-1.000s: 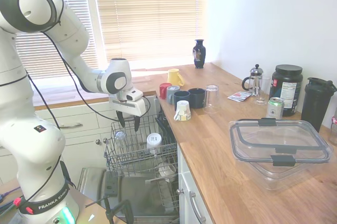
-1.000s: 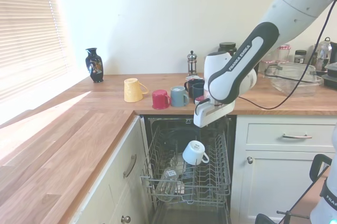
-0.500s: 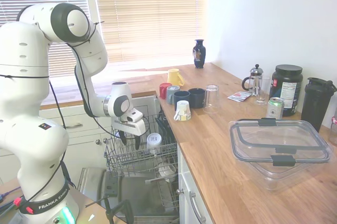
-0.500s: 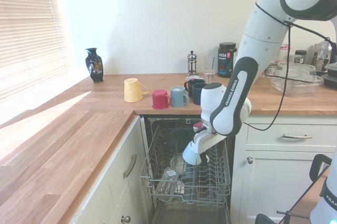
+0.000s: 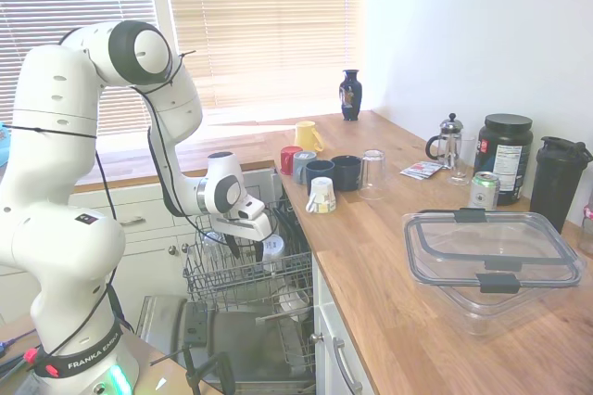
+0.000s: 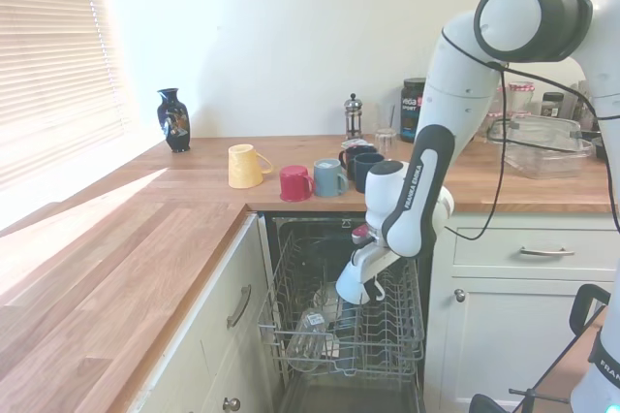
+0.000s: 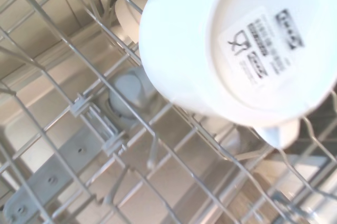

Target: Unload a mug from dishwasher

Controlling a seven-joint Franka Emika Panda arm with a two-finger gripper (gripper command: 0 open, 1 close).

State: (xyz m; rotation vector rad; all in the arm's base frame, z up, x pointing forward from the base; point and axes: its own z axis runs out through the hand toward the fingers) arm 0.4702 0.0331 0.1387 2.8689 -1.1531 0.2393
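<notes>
- Plain white ceramic mug [image 7: 237,45] w/ loop handle is sitting upside down in the grey wire basket rack [image 6: 392,335] of the built-in under-counter dishwasher [image 6: 320,238], base w/ printed label facing up at the wrist cam.
- Black two-finger gripper [image 5: 243,248] is hanging right at the mug, fingertips down around rack-top level in the first ext view; the second ext view shows the mug [image 6: 352,282] tucked under the wrist.
- Finger state: open. Fingers look dark and close to the mug, but they're apart, not gripping it.
- Judgement: step in hand is getting the grasp. Doing it well likely means one finger inside the handle side or fingers straddling the wall, then closing firm; glazed ceramic is probably slick.
- Lift should go straight up to clear the tines before swinging over.
- Risks nearby: clear drinking glass [image 6: 308,335] lying tilted at the rack's front, another pale item under the mug in the wrist view.
- Wooden countertop [image 5: 389,256] alongside is the likely drop spot; small white mug w/ yellowish-green print [image 5: 321,196] and the dark mugs [image 5: 335,172] are already crowding its near edge.
</notes>
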